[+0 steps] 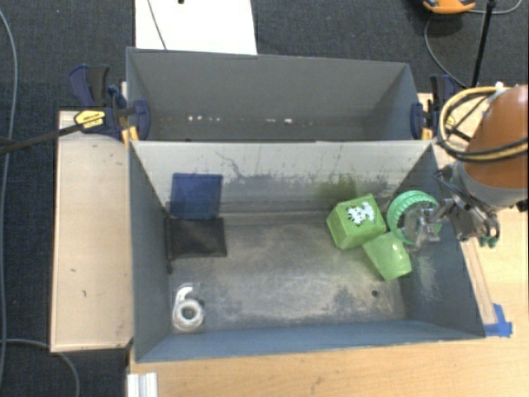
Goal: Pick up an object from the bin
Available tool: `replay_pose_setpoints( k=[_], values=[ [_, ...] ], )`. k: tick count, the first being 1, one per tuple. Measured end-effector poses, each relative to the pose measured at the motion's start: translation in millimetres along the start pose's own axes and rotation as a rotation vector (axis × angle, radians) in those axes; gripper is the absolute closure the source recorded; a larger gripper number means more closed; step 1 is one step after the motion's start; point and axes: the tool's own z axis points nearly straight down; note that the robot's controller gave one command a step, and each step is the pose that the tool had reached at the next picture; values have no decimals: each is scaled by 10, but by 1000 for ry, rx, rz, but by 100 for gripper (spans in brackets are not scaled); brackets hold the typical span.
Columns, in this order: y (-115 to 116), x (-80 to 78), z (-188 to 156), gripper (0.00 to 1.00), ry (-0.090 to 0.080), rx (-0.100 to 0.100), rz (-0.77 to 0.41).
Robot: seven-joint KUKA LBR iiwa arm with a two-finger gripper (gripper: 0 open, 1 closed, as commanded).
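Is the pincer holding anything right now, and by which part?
Cannot be told. The pincer is down at the round green plastic ring beside the light green cup, but no hold shows.

We see a grey bin [273, 89], its floor scuffed and stained greenish. Far left: a dark blue block [197, 195] above a black pad [196, 238]. Near left: a silvery-white piece [188, 308]. Right: a light green cube [355, 222] with white print, a light green cup [388, 257], a green ring [407, 203].

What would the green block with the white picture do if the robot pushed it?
The green plastic cube with the white picture probably slides rather than rolls, given its flat faces. It looks stiff and light. It seems to touch the green plastic cup, which might get nudged.
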Motion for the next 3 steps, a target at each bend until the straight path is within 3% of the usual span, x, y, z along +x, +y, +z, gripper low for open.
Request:
replay_pose_setpoints(
  k=[3],
  values=[
    [0, 0, 0, 100, 0, 0, -5]
  ],
)
